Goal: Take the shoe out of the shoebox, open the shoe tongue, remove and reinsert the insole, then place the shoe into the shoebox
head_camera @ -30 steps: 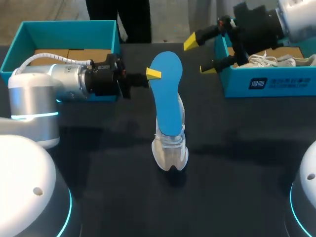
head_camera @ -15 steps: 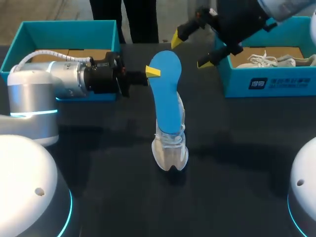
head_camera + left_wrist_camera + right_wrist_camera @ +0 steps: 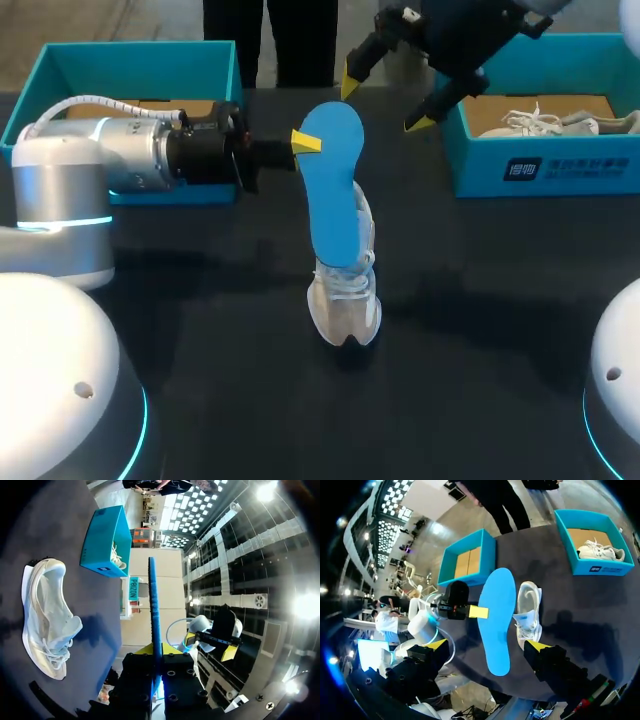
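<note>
My left gripper [image 3: 305, 143] is shut on the edge of a blue insole [image 3: 335, 185], holding it in the air above a white shoe [image 3: 345, 290] that lies on the dark table. From the left wrist the insole [image 3: 154, 605] shows edge-on between the fingers, with the shoe [image 3: 47, 615] on the table to one side. My right gripper [image 3: 386, 98] hangs open, high and behind the insole's top end, touching nothing. From the right wrist, the insole [image 3: 497, 620] and shoe [image 3: 527, 612] lie ahead of the open right gripper [image 3: 487, 645].
A teal shoebox [image 3: 540, 165] at the back right holds a second white shoe [image 3: 560, 120]. Another teal shoebox [image 3: 130, 60] stands at the back left, behind my left arm. Both boxes also appear from the right wrist, the left box [image 3: 470, 560] and the right box [image 3: 592, 567].
My right arm has swung left from over the right shoebox to a spot behind the insole's top, still open. The left gripper and insole have barely shifted.
</note>
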Motion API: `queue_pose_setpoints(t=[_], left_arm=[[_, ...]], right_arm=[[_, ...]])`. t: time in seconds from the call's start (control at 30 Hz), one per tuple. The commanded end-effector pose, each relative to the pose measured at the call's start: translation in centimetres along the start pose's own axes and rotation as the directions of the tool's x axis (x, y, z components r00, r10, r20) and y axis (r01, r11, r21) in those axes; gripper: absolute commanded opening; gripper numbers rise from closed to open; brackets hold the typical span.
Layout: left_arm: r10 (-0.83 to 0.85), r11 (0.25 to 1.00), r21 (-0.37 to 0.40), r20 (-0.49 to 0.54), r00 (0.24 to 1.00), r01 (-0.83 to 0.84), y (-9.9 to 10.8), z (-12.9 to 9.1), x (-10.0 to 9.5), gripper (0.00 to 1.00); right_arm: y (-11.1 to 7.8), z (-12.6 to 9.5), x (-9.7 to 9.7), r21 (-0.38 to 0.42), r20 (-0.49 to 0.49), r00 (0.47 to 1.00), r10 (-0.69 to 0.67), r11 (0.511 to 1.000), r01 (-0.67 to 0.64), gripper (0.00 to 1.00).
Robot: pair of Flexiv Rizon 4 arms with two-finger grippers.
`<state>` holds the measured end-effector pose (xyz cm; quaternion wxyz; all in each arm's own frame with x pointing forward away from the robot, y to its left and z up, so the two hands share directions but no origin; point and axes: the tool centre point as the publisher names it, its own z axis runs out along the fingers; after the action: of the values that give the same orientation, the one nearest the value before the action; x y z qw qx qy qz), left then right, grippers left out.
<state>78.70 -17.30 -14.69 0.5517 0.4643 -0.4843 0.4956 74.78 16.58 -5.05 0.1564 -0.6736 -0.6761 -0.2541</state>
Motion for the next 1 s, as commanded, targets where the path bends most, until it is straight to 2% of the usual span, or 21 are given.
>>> queue_pose_setpoints(t=[0.03, 0.13, 0.27, 0.5, 0.73, 0.87, 1.0], left_arm=[[-0.003, 1.000, -0.002, 0.001, 1.000, 0.003, 0.0, -0.2, 0.0, 0.00], [-0.005, 1.000, 0.000, 0.002, 1.000, 0.005, 0.0, -0.2, 0.0, 0.00], [-0.004, 1.000, 0.000, 0.005, 1.000, 0.004, -0.1, -0.3, 0.0, 0.00], [-0.005, 1.000, -0.002, 0.008, 1.000, 0.005, -0.2, -0.2, 0.0, 0.00], [-0.006, 1.000, -0.003, 0.018, 1.000, 0.006, -0.5, -0.5, -0.2, 0.00], [-0.007, 1.000, 0.001, 0.021, 1.000, 0.007, -0.7, -0.6, -0.1, 0.00], [-0.007, 1.000, 0.000, 0.024, 1.000, 0.007, -0.8, -0.7, 0.0, 0.00]], right_arm=[[0.5, 0.5, 1.0, -0.037, 0.090, 0.996, -0.020, 0.999, 0.024, 1.00], [0.6, 1.1, 1.2, -0.059, 0.150, 0.989, -0.014, 0.998, 0.023, 1.00], [0.7, 1.9, 1.9, -0.046, 0.234, 0.972, -0.015, 0.999, 0.027, 1.00], [0.7, 2.9, 2.3, -0.037, 0.285, 0.958, 0.003, 0.999, 0.007, 1.00], [0.7, 3.5, 3.4, -0.020, 0.377, 0.926, -0.010, 1.000, 0.019, 1.00], [0.6, 3.8, 4.1, 0.006, 0.453, 0.891, -0.033, 0.999, 0.034, 1.00], [0.4, 4.2, 4.1, 0.034, 0.465, 0.884, -0.054, 0.998, 0.043, 1.00]])
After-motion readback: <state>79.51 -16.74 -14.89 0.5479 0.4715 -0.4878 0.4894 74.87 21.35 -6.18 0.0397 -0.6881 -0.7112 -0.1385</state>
